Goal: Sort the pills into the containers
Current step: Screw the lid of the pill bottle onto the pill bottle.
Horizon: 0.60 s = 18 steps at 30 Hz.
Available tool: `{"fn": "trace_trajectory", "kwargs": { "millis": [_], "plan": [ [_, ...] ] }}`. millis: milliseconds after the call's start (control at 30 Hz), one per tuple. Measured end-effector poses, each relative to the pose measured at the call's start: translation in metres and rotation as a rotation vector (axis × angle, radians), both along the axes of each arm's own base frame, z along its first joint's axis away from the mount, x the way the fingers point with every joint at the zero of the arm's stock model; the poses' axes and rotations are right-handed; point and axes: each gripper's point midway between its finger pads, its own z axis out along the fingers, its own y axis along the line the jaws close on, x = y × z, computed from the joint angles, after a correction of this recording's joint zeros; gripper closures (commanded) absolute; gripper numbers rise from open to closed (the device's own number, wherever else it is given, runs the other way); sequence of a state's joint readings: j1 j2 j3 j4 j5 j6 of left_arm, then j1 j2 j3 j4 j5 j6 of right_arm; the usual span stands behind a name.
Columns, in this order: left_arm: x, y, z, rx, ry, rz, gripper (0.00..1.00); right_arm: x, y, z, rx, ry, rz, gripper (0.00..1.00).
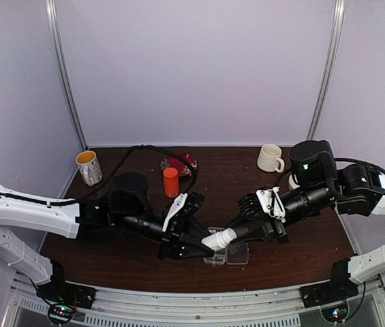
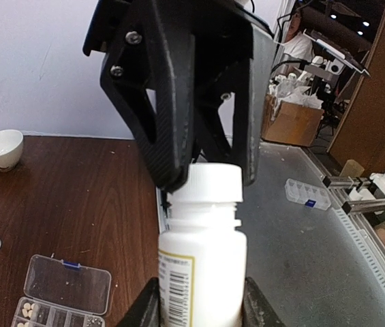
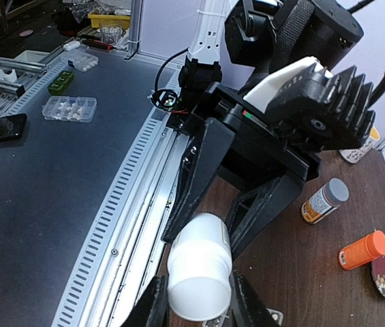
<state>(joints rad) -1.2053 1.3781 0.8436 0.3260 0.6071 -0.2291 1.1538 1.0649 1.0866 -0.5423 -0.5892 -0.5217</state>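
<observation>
Two grippers meet above the near middle of the table (image 1: 110, 262), sharing one white bottle (image 2: 202, 272). The left gripper (image 2: 201, 310) is partly closed, with its fingers clamped on either side of the bottle's labelled body. The right gripper (image 3: 199, 303) is also partly closed, and its fingers pinch the bottle's white cap (image 2: 206, 182).

In the overhead view the bottle lies roughly level, with the cap toward 3 o'clock. The organiser box (image 1: 229, 257) rests on the table directly beneath the bottle, at 6 o'clock from the table's centre. Its clear lid (image 2: 69, 274) is open and laid flat.

The pills (image 2: 26, 312) are cream pellets lying in the compartments (image 2: 63, 319) at one end of the box. In the left wrist view the frame edge cuts off the rest of the box.

From the grippers, an orange bottle (image 1: 171, 182) stands at 11 o'clock, with a red dish (image 1: 184, 162) just beyond it. A yellow-lined mug (image 1: 88, 167) stands at 10 o'clock and a white mug (image 1: 269, 158) at 1 o'clock.
</observation>
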Motion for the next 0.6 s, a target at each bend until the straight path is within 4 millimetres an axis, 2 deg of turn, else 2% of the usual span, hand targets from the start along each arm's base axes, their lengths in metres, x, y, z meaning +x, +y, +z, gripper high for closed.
{"fn": "trace_trajectory", "kwargs": {
  "millis": [300,600],
  "plan": [
    [0.011,0.004,-0.010,0.049,-0.077,0.059,1.00,0.009,0.005,-0.014,-0.042,0.184,-0.133,0.93],
    [0.026,0.005,-0.004,0.052,-0.143,0.141,1.00,0.024,0.004,-0.011,0.023,0.321,-0.301,0.93]
  ]
}}
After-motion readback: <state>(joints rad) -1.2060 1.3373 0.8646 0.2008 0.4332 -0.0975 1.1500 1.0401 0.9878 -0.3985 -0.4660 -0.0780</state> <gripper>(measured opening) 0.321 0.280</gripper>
